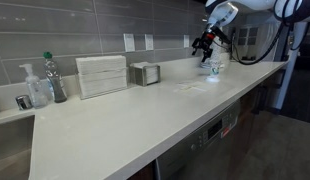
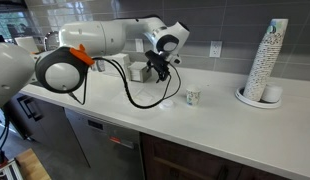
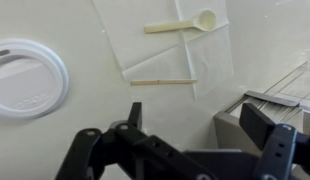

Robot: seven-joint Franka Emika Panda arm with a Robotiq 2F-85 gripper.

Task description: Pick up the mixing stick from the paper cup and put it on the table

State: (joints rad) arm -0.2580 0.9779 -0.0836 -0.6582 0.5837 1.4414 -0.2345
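The small whitish paper cup (image 2: 193, 97) stands on the off-white table (image 2: 225, 125), and it also shows in an exterior view (image 1: 213, 68). My gripper (image 2: 158, 72) hangs above the table, beside the cup; it shows near the wall too (image 1: 203, 45). In the wrist view my gripper (image 3: 200, 125) is open and empty. A thin wooden mixing stick (image 3: 163, 82) lies flat on a white paper napkin on the table. A pale spoon (image 3: 183, 24) lies on the same napkin. A white round lid (image 3: 25, 78) shows at the left, seen from above.
A tall column of stacked cups (image 2: 267, 60) stands on a plate (image 2: 257, 100). A soap bottle (image 1: 35, 90), a clear bottle (image 1: 55, 78), a white napkin box (image 1: 102, 75) and a metal holder (image 1: 145, 73) line the tiled wall. A sink is at the end by the soap bottle.
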